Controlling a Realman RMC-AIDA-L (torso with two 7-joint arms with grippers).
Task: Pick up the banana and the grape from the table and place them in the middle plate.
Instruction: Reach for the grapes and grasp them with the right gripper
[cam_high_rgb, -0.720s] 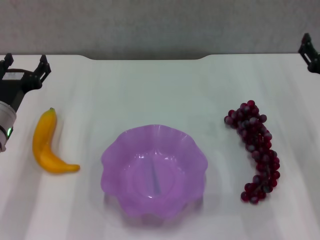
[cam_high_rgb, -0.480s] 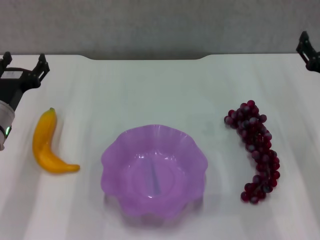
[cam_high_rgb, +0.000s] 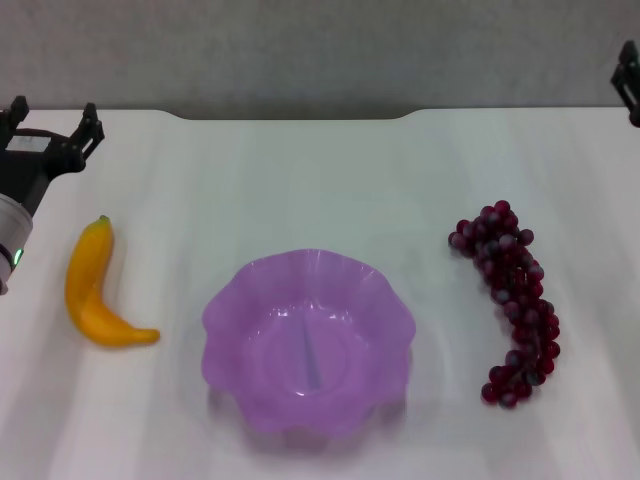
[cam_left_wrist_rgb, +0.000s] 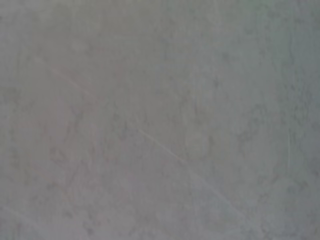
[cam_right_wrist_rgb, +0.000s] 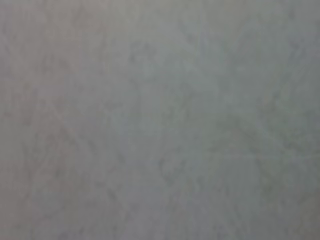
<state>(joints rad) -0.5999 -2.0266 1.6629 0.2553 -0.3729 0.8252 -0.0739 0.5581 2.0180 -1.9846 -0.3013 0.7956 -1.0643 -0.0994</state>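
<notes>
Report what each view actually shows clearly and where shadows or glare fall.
Head view: sharp and evenly lit; the middle plate casts a soft shadow on the table; the banana shows a slight sheen. Left and right wrist views: only featureless grey.

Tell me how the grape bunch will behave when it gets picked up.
The grape bunch is a long string of many small round beads lying curved on the table, so it will probably droop when lifted by one end. Its glossy surface suggests it may slip. It seems unlikely to roll away.
</notes>
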